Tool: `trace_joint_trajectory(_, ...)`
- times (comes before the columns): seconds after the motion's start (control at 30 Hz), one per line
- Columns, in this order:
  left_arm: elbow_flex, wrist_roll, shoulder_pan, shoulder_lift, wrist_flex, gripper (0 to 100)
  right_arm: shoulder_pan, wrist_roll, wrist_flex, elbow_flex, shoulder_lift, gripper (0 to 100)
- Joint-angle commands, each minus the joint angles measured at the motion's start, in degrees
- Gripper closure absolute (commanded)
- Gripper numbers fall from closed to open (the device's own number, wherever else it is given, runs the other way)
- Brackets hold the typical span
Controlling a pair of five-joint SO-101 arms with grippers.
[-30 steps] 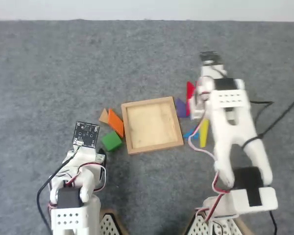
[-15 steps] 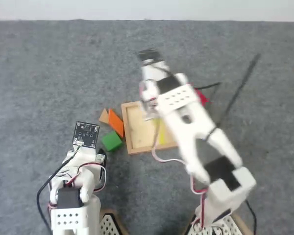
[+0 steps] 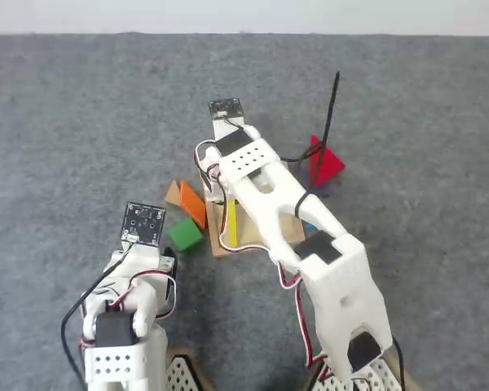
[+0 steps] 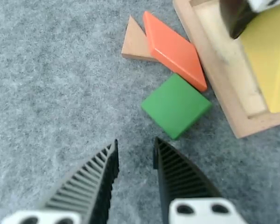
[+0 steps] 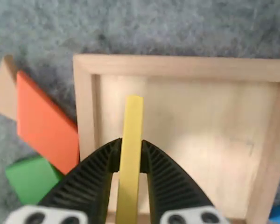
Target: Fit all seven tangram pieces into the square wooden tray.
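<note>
The square wooden tray [image 5: 177, 63] lies mid-table, its left rim [image 3: 214, 236] showing beside the right arm. My right gripper [image 5: 130, 144] is shut on a thin yellow piece [image 5: 131, 121], held on edge over the tray's left part [image 3: 231, 224]. Left of the tray lie a green square [image 3: 185, 235], an orange parallelogram [image 3: 193, 204] and a tan triangle [image 3: 173, 193]. My left gripper [image 4: 135, 144] hovers open and holds nothing, just short of the green square [image 4: 176, 105]. A red triangle [image 3: 324, 165] lies right of the tray.
Grey carpet covers the table. A blue piece [image 3: 310, 230] peeks out at the tray's right edge under the right arm [image 3: 269, 187]. A black cable [image 3: 330, 122] rises near the red triangle. Open carpet stretches to the far left and far right.
The right arm swung left from the pieces right of the tray, carrying the yellow piece over the tray's left part. The left arm stayed still.
</note>
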Motion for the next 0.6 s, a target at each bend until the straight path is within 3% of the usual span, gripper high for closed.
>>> trace_joint_trajectory(0.0, -0.5, 0.9, -0.4, -1.1, 0.4, 88, 0.0, -0.9, 0.6, -3.3, -0.4, 86.4)
trace_joint_trajectory(0.13, -0.5, 0.9, -0.4, -1.1, 0.4, 88, 1.7, 3.6, 0.3, -3.3, -0.8, 76.4)
trace_joint_trajectory(0.57, -0.5, 0.9, -0.4, -1.1, 0.4, 88, 9.0, 8.1, 2.3, 0.8, -8.0, 75.7)
